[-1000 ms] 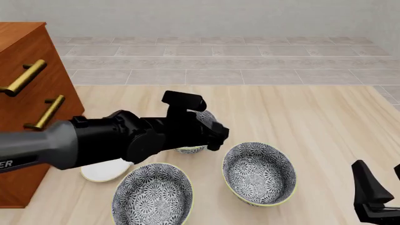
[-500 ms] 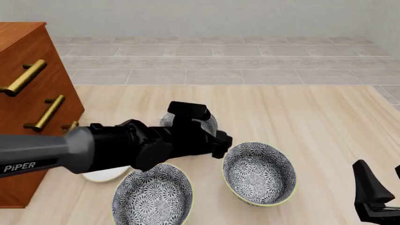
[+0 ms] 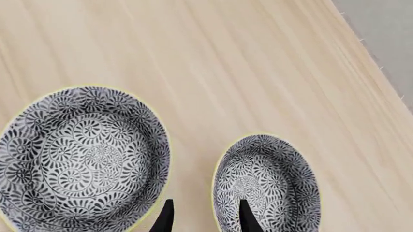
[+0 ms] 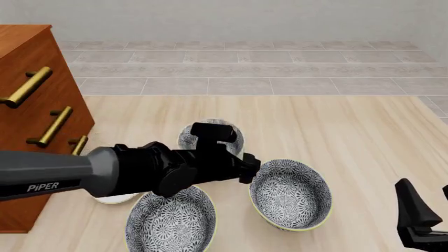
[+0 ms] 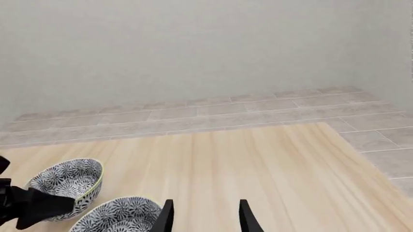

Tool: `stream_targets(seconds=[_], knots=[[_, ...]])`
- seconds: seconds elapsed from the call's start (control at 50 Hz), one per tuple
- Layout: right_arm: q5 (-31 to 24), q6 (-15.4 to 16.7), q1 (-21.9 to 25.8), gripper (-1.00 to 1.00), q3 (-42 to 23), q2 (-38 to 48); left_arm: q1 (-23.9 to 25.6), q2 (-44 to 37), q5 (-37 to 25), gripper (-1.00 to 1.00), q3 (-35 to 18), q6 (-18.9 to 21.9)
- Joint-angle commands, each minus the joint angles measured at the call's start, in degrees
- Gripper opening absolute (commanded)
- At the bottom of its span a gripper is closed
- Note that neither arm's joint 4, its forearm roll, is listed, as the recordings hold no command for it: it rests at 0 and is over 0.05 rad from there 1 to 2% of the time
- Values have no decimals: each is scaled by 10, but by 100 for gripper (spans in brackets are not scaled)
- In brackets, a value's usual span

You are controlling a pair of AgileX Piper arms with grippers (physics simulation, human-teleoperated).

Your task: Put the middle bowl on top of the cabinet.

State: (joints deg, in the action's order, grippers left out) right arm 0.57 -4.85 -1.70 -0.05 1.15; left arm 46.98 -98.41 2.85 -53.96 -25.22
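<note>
The middle bowl (image 4: pixel 290 194), with a black-and-white squiggle pattern and a pale yellow rim, sits on the wooden table right of centre. My left gripper (image 4: pixel 248 165) hangs open at its left rim. In the left wrist view the two fingers of the left gripper (image 3: pixel 205 220) stand on either side of the rim of the middle bowl (image 3: pixel 264 186); I cannot tell whether they touch it. The cabinet (image 4: pixel 35 105), reddish-brown with brass handles, stands at the far left. My right gripper (image 4: pixel 427 199) is open and empty at the front right, also seen as the right gripper (image 5: pixel 205 217).
The smallest patterned bowl (image 4: pixel 210 135) sits behind the left arm and the widest one (image 4: pixel 171 220) at the front left. A white dish (image 4: pixel 115 198) lies under the arm by the cabinet. A second patterned bowl (image 3: pixel 84 154) lies beside the middle bowl.
My left gripper has moved right and down, from over the small back bowl to the middle bowl's left rim. The right arm has not moved.
</note>
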Motion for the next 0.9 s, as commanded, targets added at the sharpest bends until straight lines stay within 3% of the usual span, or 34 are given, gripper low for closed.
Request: stream_targets(seconds=[0.02,0.9], knots=[[0,0,-1,100,0,1,1,-14,12,100,7,-8],[1,-2,-1,100,0,1,8,-65,55,100,20,-34]])
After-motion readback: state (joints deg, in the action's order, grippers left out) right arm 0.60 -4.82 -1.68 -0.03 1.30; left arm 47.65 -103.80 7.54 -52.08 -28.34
